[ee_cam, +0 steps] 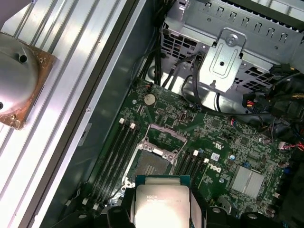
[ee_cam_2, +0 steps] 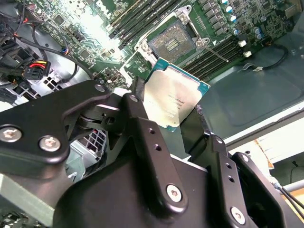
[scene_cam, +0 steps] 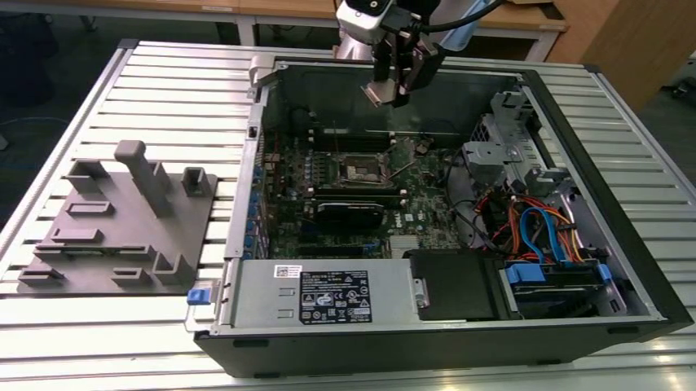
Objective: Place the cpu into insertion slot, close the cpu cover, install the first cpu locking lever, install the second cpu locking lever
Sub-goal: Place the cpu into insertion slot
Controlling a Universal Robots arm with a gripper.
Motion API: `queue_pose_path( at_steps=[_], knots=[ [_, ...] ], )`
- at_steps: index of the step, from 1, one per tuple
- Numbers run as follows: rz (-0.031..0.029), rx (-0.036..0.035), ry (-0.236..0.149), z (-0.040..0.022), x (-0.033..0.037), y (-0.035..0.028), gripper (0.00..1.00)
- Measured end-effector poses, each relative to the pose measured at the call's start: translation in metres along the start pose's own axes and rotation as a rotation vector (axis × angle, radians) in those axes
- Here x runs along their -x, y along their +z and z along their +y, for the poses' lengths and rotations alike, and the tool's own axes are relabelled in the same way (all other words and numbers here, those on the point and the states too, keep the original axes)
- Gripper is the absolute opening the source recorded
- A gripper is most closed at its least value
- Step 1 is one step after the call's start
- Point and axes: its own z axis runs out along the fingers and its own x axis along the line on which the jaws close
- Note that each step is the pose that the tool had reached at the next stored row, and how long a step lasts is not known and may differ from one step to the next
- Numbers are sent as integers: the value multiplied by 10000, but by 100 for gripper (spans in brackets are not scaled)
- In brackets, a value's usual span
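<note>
My jaws are pinching the cpu (ee_cam_2: 173,97) by two of its sides. My gripper (ee_cam_2: 166,113) holds it up in the air with its silver face showing, and it does not touch the board.

Below the chip, a little apart, is the insertion slot (ee_cam_2: 173,42). It is bare and its tiny pins show, so the chip is not in yet. The cpu cover (ee_cam: 163,135) looks flipped up at the edge of the slot, but I am not sure.

I think step one is only half done: the chip is picked up but not set down. The cover and both levers are not done yet.

All of this is inside the open computer case (scene_cam: 435,354). On the exterior view's left of the case, a grey holder (scene_cam: 109,244) lies on the table (scene_cam: 163,73).
</note>
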Motion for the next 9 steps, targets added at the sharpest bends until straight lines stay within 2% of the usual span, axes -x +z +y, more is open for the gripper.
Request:
queue_pose_path(
  at_steps=[5, 9],
  knots=[
    [-4, 3, 72, 0, 0, 0, 54],
    [-24, 11, 361, 0, 0, 2, 54]
  ],
)
